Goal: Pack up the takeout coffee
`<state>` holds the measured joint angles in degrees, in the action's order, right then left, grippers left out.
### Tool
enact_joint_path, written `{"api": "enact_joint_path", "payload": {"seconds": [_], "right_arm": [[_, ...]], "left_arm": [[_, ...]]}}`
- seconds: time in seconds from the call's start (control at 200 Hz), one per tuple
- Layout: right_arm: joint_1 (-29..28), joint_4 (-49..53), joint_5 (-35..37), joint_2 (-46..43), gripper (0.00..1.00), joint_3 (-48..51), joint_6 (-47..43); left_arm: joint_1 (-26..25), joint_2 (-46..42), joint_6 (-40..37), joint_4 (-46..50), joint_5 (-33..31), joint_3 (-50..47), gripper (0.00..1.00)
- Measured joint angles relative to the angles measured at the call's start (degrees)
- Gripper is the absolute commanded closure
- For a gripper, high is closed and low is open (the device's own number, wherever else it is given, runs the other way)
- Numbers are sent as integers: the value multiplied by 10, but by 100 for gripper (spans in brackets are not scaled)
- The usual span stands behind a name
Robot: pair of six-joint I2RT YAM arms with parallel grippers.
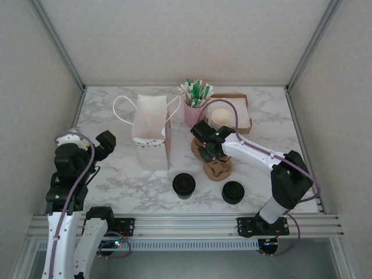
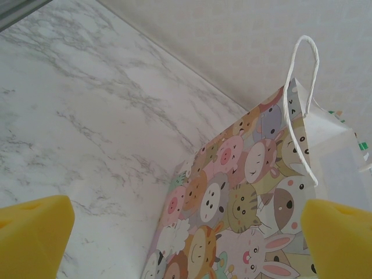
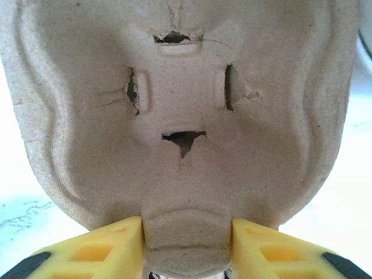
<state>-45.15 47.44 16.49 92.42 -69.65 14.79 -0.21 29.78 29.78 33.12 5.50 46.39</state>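
Brown pulp cup carrier is clamped at its narrow middle by the right gripper, while the left gripper gapes wide beside the paper bag.

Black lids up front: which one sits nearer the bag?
The left lid, just off the near right corner of the bag. The right lid lies farther away, in front of the carrier.

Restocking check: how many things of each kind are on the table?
Paper bag: 1
Round black lids: 2
Pulp cup carrier: 1
Pink straw holder: 1
Cardboard box: 1
Cup stack: 1
Total: 7
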Motion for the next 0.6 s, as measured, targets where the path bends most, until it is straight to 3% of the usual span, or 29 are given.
{"api": "enact_joint_path", "payload": {"seconds": [0.22, 0.405, 0.601], "right_arm": [[0, 27, -15, -57, 60, -11, 14], [0, 41, -20, -101, 60, -19, 28], [0, 55, -22, -118, 60, -32, 39]], "left_arm": [[0, -2, 0, 6, 3, 13, 0], [0, 1, 14, 16, 52, 59, 0], [0, 61, 8, 57, 118, 155, 10]]}}
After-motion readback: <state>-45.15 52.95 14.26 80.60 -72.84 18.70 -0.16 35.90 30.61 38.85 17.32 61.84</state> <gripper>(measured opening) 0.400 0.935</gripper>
